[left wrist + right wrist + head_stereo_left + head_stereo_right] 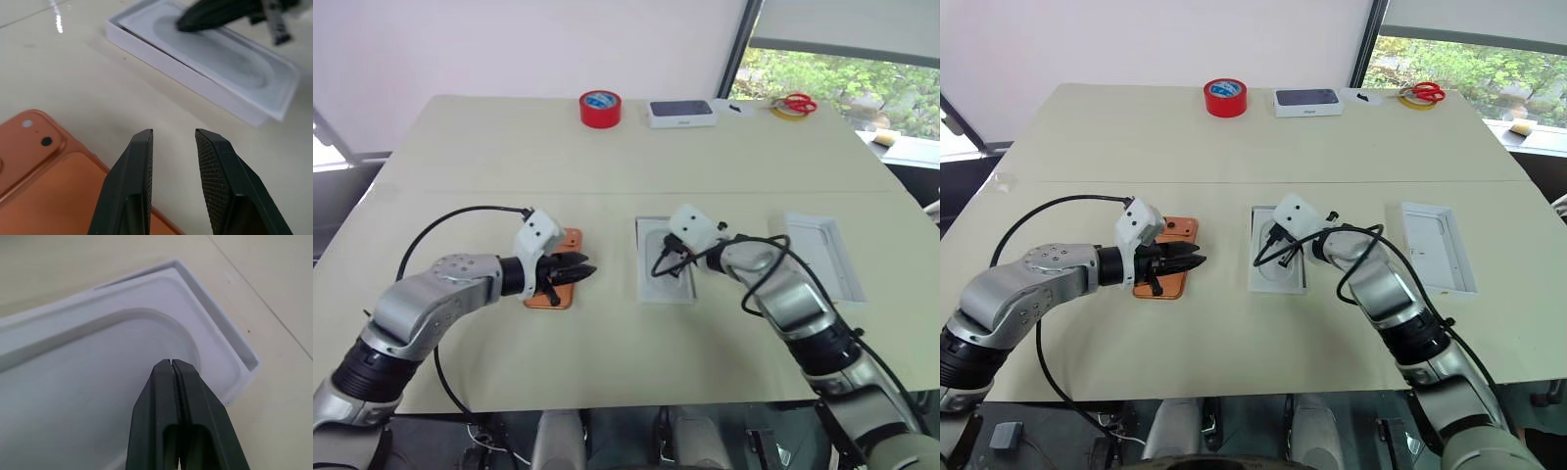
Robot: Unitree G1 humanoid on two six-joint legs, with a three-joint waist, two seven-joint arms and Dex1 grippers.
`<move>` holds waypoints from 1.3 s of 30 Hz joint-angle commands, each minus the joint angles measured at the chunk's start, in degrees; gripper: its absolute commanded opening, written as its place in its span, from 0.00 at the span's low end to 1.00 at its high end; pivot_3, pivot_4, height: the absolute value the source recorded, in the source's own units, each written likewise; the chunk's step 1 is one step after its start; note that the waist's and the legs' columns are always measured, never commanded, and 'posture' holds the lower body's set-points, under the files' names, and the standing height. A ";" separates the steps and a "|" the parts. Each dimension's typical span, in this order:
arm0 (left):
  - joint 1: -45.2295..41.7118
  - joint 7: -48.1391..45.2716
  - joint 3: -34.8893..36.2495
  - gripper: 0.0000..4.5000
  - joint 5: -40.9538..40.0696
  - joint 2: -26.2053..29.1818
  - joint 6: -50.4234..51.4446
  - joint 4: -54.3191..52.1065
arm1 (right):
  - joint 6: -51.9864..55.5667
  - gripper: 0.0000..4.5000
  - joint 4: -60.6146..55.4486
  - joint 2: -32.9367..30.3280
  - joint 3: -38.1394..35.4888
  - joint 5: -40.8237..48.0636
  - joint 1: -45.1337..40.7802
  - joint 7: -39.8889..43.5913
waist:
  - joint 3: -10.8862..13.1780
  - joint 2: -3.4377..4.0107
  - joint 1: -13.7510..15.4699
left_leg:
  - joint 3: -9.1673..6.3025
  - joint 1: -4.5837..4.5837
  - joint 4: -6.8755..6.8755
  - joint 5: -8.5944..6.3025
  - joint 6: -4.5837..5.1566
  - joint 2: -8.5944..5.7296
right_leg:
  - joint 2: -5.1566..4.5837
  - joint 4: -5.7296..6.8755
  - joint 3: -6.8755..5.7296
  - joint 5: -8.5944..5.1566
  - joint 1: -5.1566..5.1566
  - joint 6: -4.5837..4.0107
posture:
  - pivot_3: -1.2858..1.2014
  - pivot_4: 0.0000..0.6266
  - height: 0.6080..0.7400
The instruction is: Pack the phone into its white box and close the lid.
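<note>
The orange phone (570, 241) lies flat on the table at the left, lenses up (36, 134). My left gripper (585, 267) hovers over the phone's right edge, open, and nothing sits between its fingers (139, 171). The white box (640, 260) lies in the middle of the table. Inside it is a white insert (73, 382) with a phone-shaped hollow. My right gripper (171, 364) is shut, its tips down in that hollow at the end of the box farthest from me. The lid (822, 257) lies open side up to the right of the box, apart from both grippers.
A red tape roll (600, 108), a dark-blue-topped white box (680, 113) and red scissors (796, 102) on a yellow ring line the table's far edge. A black cable loops from each wrist over the table. Bare tabletop separates the phone and the box.
</note>
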 commanded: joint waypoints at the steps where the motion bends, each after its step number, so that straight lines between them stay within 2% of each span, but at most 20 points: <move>1: 0.81 -3.50 2.58 0.32 2.08 0.06 -1.39 -0.44 | -3.01 0.01 4.35 1.36 0.03 -3.33 -3.17 -2.61 | 0.00 0.00 0.04 | 0.00 0.00 0.00 0.00 0.00 0.00 | 0.00 0.01 0.00 0.00 0.00 0.00 | 0.52 0.24 0.22; 6: 2.25 -5.06 4.03 0.32 3.83 -1.06 -0.76 -0.98 | -7.86 0.01 8.07 2.23 1.37 -5.93 -4.63 -2.73 | 0.01 0.01 -0.06 | 0.02 0.00 0.00 0.00 0.02 0.01 | 0.01 0.02 0.00 0.00 -0.03 0.02 | 0.52 0.24 0.22; 11: 2.84 -5.29 4.89 0.32 5.22 -2.58 0.08 -1.38 | -8.72 0.01 6.97 2.76 0.76 -6.12 -3.74 -1.39 | 0.01 0.01 -0.07 | 0.03 0.00 0.00 0.01 0.01 0.05 | 0.03 0.12 0.00 0.01 -0.08 0.03 | 0.52 0.24 0.22; 19: 3.03 -4.88 5.94 0.32 6.85 -4.71 1.19 -0.99 | -3.56 0.01 -3.62 2.23 -1.07 -3.26 1.42 3.05 | 0.00 0.00 -0.07 | 0.03 0.01 0.00 0.01 0.01 0.09 | 0.05 0.17 -0.01 0.02 -0.08 0.06 | 0.52 0.24 0.22; 23: 2.61 -5.02 5.60 0.32 7.51 -5.85 1.52 -1.04 | -1.25 0.01 -7.53 1.54 1.83 -3.00 3.92 5.87 | -0.02 -0.01 -0.03 | 0.03 0.01 0.00 0.01 0.01 0.10 | 0.06 0.18 -0.02 0.01 -0.08 0.05 | 0.52 0.24 0.22; 28: 2.05 -4.98 5.47 0.32 8.19 -7.21 1.93 -0.93 | 0.68 0.01 -10.21 2.58 4.04 -2.66 4.44 7.26 | -0.04 -0.02 -0.10 | 0.02 0.02 0.00 0.01 0.01 0.13 | 0.08 0.18 -0.04 0.01 -0.07 0.04 | 0.52 0.24 0.22; 34: 1.94 -4.27 6.35 0.32 8.88 -8.21 2.31 -0.58 | 1.71 0.01 -12.03 2.04 2.85 -3.15 3.75 6.77 | -0.04 -0.02 -0.09 | 0.01 0.02 0.00 0.02 0.00 0.14 | 0.09 0.18 -0.05 0.02 -0.07 0.06 | 0.52 0.24 0.22; 37: 1.28 -2.23 8.62 0.32 8.83 -9.13 3.38 0.83 | 1.41 0.01 -12.85 0.82 1.79 -4.62 2.79 5.55 | -0.04 -0.02 0.03 | 0.01 0.02 0.01 0.02 0.01 0.14 | 0.09 0.18 -0.06 0.01 -0.07 0.05 | 0.52 0.24 0.22; 39: 0.12 1.16 13.34 0.32 6.42 -10.55 6.75 3.24 | 2.28 0.01 -13.89 0.52 1.63 -4.89 1.96 5.36 | -0.05 -0.04 0.01 | 0.00 0.02 0.02 0.02 0.01 0.14 | 0.09 0.18 -0.06 0.02 -0.06 0.06 | 0.52 0.24 0.22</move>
